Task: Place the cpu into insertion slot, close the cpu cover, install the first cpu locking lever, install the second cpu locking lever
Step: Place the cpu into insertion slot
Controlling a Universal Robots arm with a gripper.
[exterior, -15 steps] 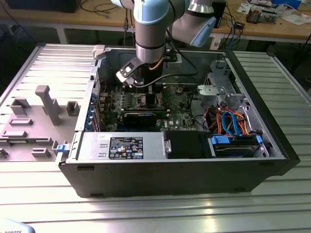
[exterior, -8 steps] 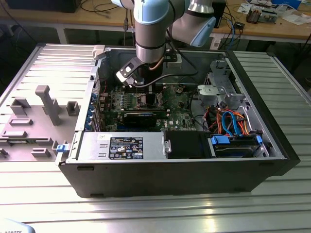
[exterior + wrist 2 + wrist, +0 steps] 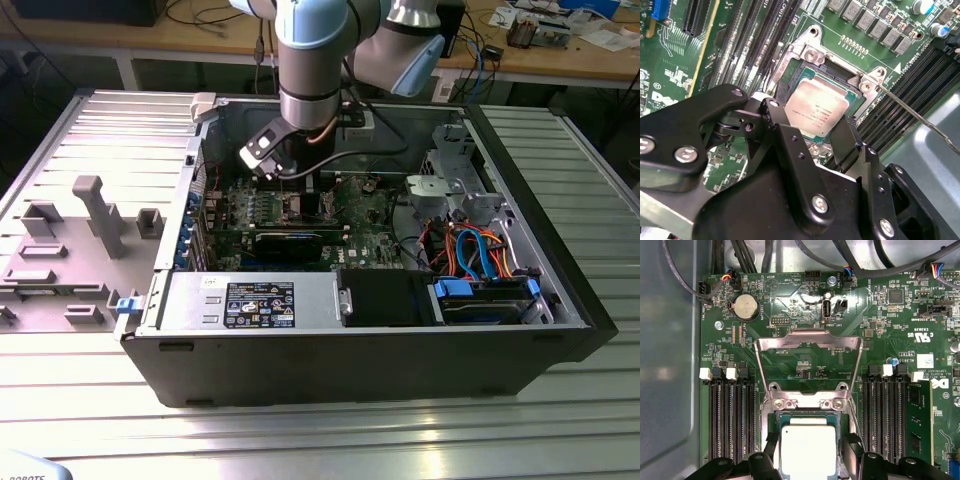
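**Seating the cpu.** In the upper centre of the exterior view the arm reaches down into the open computer case (image 3: 350, 360), with its gripper (image 3: 300, 195) over the green motherboard (image 3: 370, 230). In the first wrist view the cpu (image 3: 808, 452) lies squarely within the silver rim of the insertion slot (image 3: 807, 402), between two banks of memory slots (image 3: 732, 420). The black fingers (image 3: 850, 447) are part open beside two opposite edges of the chip, so the gripper reads as not clamped on it. The cpu cover (image 3: 840, 342) is swung open beyond the slot, and the board shows through its window. In the second wrist view a thin locking lever (image 3: 910, 112) juts free beside the socket. Judged from these views, the chip is at or very near its seat. Good practice here is to keep it level and parallel to the rim, add no sideways push, and close the cover only once all four edges sit flush.
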